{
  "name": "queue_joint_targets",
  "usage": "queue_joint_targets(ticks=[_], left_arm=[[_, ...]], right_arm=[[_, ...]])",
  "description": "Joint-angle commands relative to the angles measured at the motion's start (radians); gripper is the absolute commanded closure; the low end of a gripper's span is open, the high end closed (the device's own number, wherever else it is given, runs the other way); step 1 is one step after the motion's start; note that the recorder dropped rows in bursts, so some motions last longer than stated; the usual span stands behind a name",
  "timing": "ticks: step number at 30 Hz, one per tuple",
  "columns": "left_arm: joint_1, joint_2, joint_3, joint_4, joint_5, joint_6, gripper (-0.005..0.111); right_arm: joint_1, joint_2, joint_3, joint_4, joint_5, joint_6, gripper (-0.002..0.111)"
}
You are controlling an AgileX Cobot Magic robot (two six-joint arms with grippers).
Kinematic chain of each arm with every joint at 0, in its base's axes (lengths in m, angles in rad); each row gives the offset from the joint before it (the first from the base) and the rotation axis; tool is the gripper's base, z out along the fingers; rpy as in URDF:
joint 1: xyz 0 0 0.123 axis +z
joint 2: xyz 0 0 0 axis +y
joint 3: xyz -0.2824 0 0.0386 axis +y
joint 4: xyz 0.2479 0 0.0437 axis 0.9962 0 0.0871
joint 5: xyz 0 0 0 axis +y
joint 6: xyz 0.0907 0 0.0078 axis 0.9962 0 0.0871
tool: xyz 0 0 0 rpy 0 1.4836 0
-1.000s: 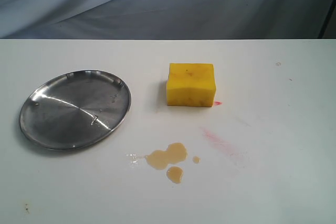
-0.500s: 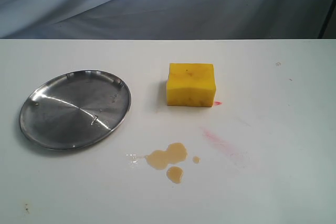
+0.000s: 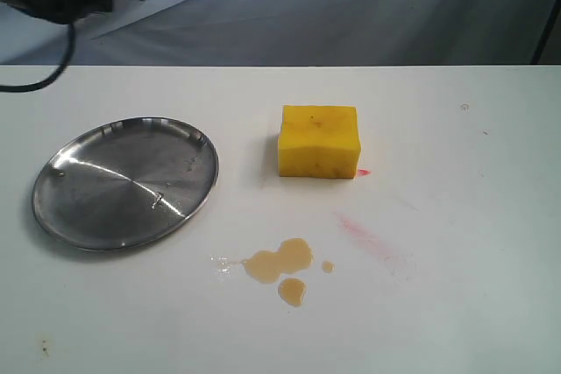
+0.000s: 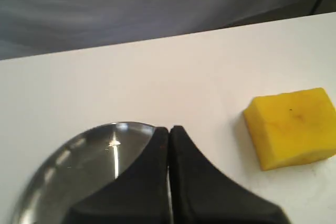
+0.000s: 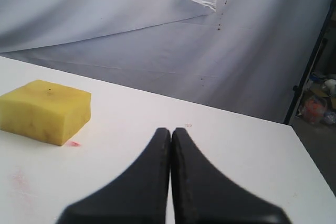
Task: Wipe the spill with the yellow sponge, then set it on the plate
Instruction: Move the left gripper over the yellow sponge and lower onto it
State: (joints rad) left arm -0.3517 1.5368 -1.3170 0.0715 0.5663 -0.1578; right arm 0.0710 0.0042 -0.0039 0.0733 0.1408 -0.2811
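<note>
Silver plate (image 3: 105,190) far left on the white table (image 3: 473,286), left hand (image 4: 169,129) high above it, clenched tight on nothing. Tan spill (image 3: 279,260) next, toward the front, well apart from the plate. Yellow sponge (image 3: 319,142) just right of centre, flat on the table, behind the spill, not touching it. Pink smear (image 3: 368,236) further right. Right hand (image 5: 171,130) pinched together too, empty, sponge lying ahead of it.

A: Where's the plate (image 3: 123,181)?
B: On the tabletop (image 3: 456,304), well below the tips of the left claw (image 4: 169,129).
A: And the sponge (image 3: 319,142)?
B: Off to that claw's right, apart from the plate. The spill (image 3: 280,262) lies rightward too, nearer than the sponge.
</note>
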Motion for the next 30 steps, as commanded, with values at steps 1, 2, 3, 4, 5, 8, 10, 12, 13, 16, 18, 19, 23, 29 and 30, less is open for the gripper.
queue_joint_targets(ticks=[1, 2, 3, 4, 5, 8, 10, 12, 13, 16, 18, 19, 23, 29, 30], left_arm=[[-0.037, 0.175, -0.123, -0.119, 0.011, -0.011, 0.106], [-0.037, 0.242, -0.171, -0.163, 0.007, -0.045, 0.102], [-0.037, 0.278, -0.191, -0.175, 0.007, -0.054, 0.098], [-0.037, 0.313, -0.210, -0.189, 0.009, -0.054, 0.093], [-0.037, 0.339, -0.225, -0.196, 0.018, -0.054, 0.087], [-0.037, 0.423, -0.269, -0.238, 0.053, -0.051, 0.063], [-0.037, 0.463, -0.287, -0.273, 0.060, -0.051, 0.050], [-0.047, 0.491, -0.301, -0.295, 0.062, -0.053, 0.047], [-0.051, 0.506, -0.310, -0.306, 0.062, -0.053, 0.047], [-0.079, 0.550, -0.354, -0.309, 0.066, -0.055, 0.049], [-0.096, 0.586, -0.392, -0.309, 0.071, -0.068, 0.049], [-0.105, 0.606, -0.416, -0.309, 0.079, -0.078, 0.049], [-0.133, 0.677, -0.522, -0.309, 0.143, -0.080, 0.049], [-0.152, 0.775, -0.635, -0.309, 0.212, -0.087, 0.049], [-0.152, 0.790, -0.645, -0.309, 0.212, -0.100, 0.049]], right_arm=[[-0.001, -0.004, 0.004, -0.010, -0.007, 0.001, 0.108], [-0.001, -0.004, 0.004, -0.010, -0.007, 0.001, 0.108], [-0.001, -0.004, 0.004, -0.010, -0.007, 0.001, 0.108], [-0.001, -0.004, 0.004, -0.010, -0.007, 0.001, 0.108], [-0.001, -0.004, 0.004, -0.010, -0.007, 0.001, 0.108], [-0.001, -0.004, 0.004, -0.010, -0.007, 0.001, 0.108], [-0.001, -0.004, 0.004, -0.010, -0.007, 0.001, 0.108], [-0.001, -0.004, 0.004, -0.010, -0.007, 0.001, 0.108], [-0.001, -0.004, 0.004, -0.010, -0.007, 0.001, 0.108], [-0.001, -0.004, 0.004, -0.010, -0.007, 0.001, 0.108], [-0.001, -0.004, 0.004, -0.010, -0.007, 0.001, 0.108], [-0.001, -0.004, 0.004, -0.010, -0.007, 0.001, 0.108], [-0.001, -0.004, 0.004, -0.010, -0.007, 0.001, 0.108], [-0.001, -0.004, 0.004, -0.010, -0.007, 0.001, 0.108], [-0.001, -0.004, 0.004, -0.010, -0.007, 0.001, 0.108]])
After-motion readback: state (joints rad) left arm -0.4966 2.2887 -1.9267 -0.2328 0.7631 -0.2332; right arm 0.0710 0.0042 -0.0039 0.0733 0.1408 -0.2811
